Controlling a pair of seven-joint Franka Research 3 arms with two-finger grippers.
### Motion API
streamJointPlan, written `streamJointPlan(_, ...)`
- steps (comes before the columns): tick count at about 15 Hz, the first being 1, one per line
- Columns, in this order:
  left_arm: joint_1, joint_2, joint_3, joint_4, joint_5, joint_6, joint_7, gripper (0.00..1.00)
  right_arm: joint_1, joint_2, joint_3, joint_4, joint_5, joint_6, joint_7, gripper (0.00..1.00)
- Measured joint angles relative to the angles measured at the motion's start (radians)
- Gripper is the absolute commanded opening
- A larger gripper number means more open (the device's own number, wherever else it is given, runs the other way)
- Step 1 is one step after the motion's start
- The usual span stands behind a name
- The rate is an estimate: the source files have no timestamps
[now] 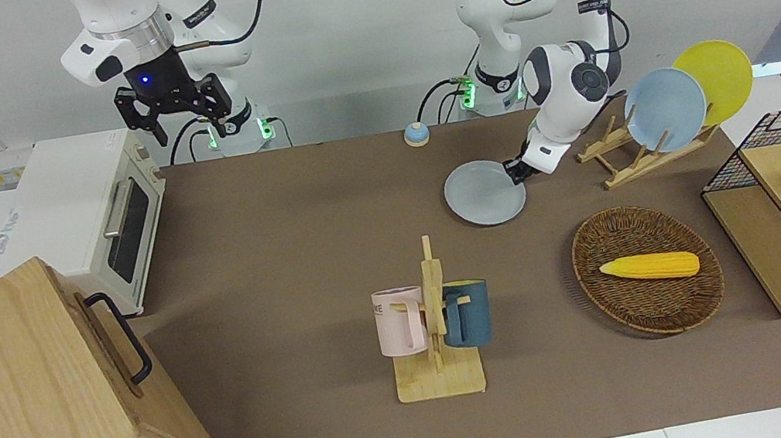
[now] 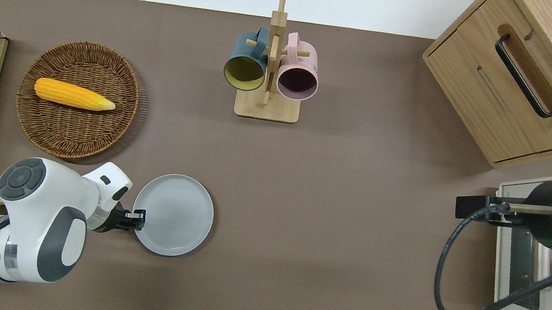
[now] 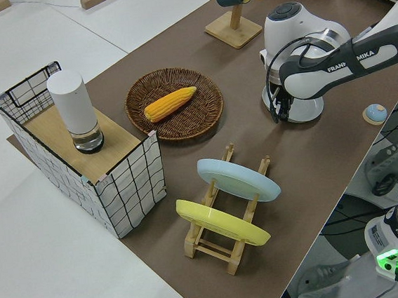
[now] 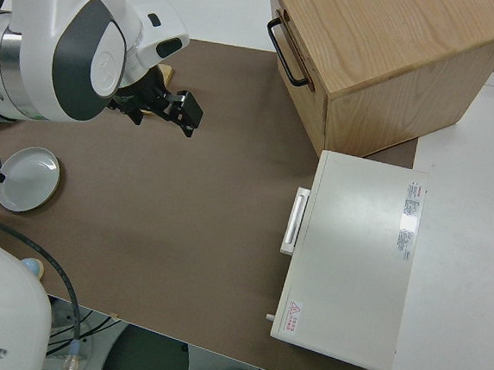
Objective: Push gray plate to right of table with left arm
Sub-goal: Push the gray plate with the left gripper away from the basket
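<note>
— What do the containers hold?
— A wicker basket [image 2: 72, 140] cradles one corn cob [image 2: 74, 95]; two mugs [image 2: 270, 69] hang on a wooden stand.

— And the arms?
— The left claw [image 2: 137, 219], reaching low, meets the rim of the gray plate [image 2: 174, 214]; its fingers are shut. The plate, pale and round, lies flat on the surface [image 2: 327, 208]. The right arm is parked.

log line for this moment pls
step: push | left gripper: at gray plate rim, left-arm side | plate: flat on table | right arm: parked
</note>
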Motion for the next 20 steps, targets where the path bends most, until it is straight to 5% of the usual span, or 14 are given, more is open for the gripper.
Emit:
streamJointPlan(6,-0.009,0.0,-0.016,0.0,0.0,0.0,-0.023,0.0,0.0,0.0,0.0,0.0,0.0,0.0,0.0,0.996)
streamJointPlan(13,-0.029,-0.002,-0.167,0.001,-0.035,0.005,-0.206,0.0,0.0,0.0,0.0,0.0,0.0,0.0,0.0,0.996)
streamJointPlan(20,-0.057,-0.002,-0.264,0.0,-0.049,0.05,-0.377,0.0,0.0,0.0,0.0,0.0,0.0,0.0,0.0,0.996)
